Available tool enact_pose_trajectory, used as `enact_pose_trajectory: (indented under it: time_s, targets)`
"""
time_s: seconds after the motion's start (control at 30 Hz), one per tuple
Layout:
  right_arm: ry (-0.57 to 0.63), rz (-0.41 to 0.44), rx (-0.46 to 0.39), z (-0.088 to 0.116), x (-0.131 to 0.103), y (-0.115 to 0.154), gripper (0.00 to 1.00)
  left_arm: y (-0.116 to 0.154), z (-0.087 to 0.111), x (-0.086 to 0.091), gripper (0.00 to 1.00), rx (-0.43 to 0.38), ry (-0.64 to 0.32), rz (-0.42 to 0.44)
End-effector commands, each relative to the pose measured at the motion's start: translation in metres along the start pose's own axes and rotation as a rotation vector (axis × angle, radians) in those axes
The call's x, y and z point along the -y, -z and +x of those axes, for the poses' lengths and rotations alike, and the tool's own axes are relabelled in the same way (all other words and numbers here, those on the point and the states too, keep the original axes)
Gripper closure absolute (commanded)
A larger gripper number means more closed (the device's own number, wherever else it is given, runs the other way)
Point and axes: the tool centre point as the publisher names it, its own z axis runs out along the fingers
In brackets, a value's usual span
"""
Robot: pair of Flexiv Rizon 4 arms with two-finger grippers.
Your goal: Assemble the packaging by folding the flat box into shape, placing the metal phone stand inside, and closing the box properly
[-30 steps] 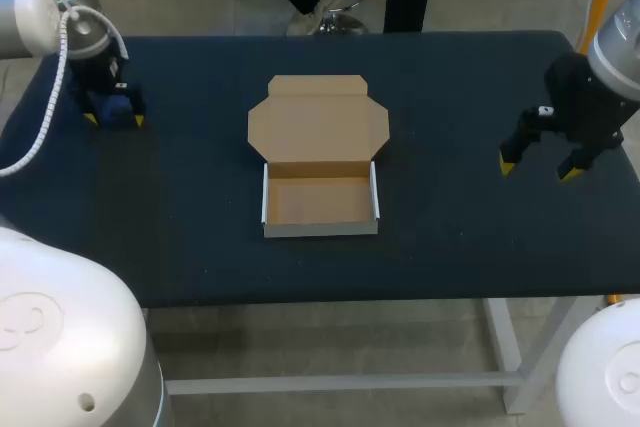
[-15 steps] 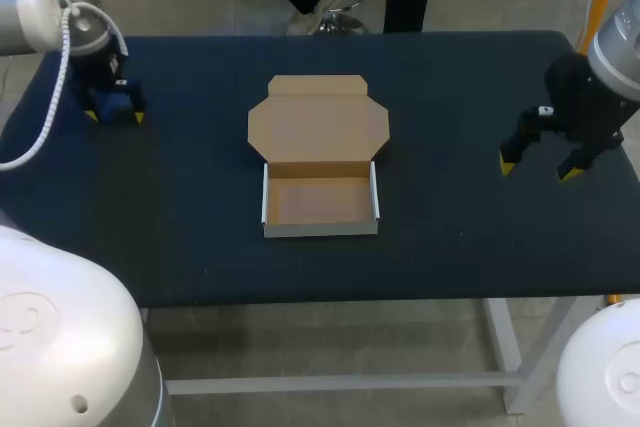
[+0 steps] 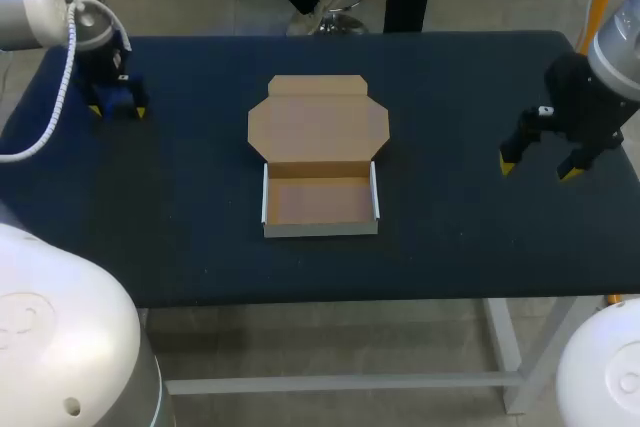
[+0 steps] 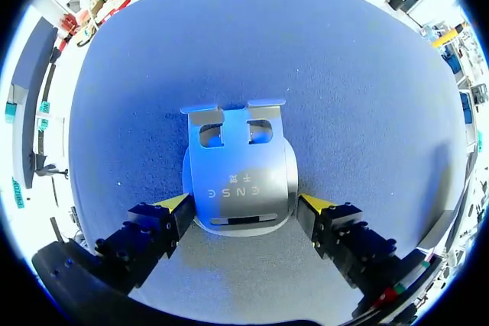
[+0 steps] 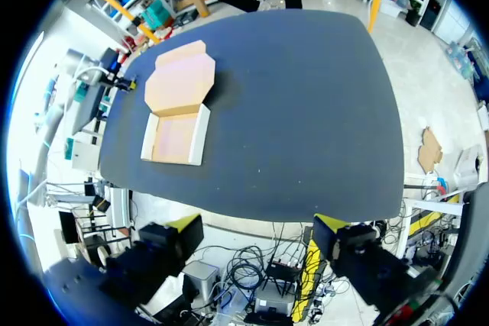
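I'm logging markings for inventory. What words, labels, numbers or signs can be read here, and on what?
Stand: one short row of letters with smaller signs above it, on its plate; too blurred to quote reliably.
Box: plain cardboard, no print in view.
Table: no print in view.

table (image 3: pixel 200 197): dark navy cloth top | frame: white metal legs (image 3: pixel 505 347) | crossbar (image 3: pixel 340 384) below front edge
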Motion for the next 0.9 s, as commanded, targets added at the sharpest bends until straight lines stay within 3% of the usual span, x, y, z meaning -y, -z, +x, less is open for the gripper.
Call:
enact_pose_trajectory:
  time_s: [0.03,0.4,0.9]
  targets:
    - [0.0,0.003,0.002,0.0,0.001,0.002,0.0,-0.003,-0.001,0.007,0.1,0.002,0.002,-0.012]
    - [0.0,0.003,0.002,0.0,0.001,0.002,0.0,-0.004,-0.001,0.016,0.14,0.006,0.002,-0.011]
    - [0.0,0.003,0.002,0.0,0.001,0.002,0.0,-0.008,-0.003,0.028,0.33,0.01,0.013,-0.011]
